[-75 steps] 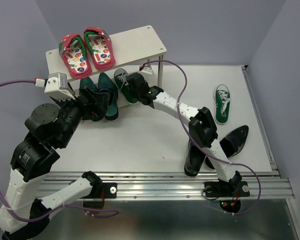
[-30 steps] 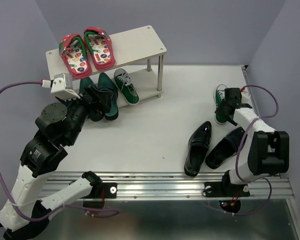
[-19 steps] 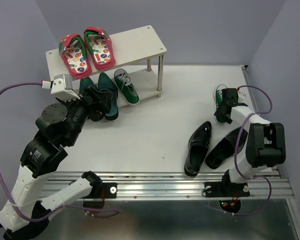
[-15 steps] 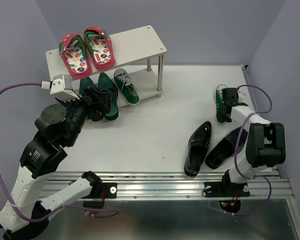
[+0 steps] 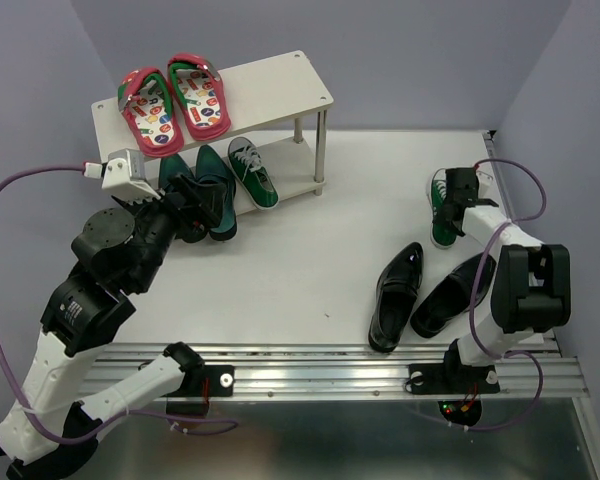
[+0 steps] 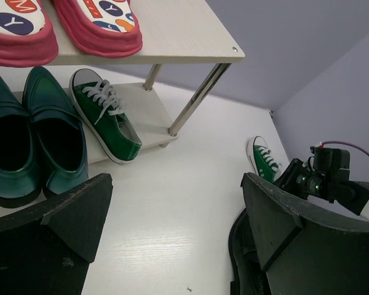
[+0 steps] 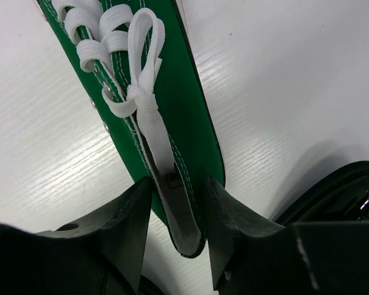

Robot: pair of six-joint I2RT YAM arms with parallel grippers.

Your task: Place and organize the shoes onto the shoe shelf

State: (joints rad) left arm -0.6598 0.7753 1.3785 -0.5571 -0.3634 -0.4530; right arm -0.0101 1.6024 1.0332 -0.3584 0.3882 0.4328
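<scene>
The job is sitting at roughly the halfway mark. The shelf is carrying the red flip-flops on its top board, and on the lower board the teal shoes are standing side by side at the left with the shelved green sneaker just beside them on the right. That makes five of the eight shoes put away.

The other three are lying on the table, well apart from the shelf. The loose green sneaker is resting flat near the right edge, and the black shoes are lying nearer the arms, one tilted towards the other.

The right claw is working on the loose green sneaker, its fingers sitting close on either side of the heel. Whether they are pinching it or only flanking it, I cannot tell. The left claw is hanging wide open with nothing in it, in front of the teal shoes.

Judging from this, the step in hand is getting the loose sneaker gripped so it can be carried to its mate. After that the black pair is waiting, probably for the bare right half of the top board
</scene>
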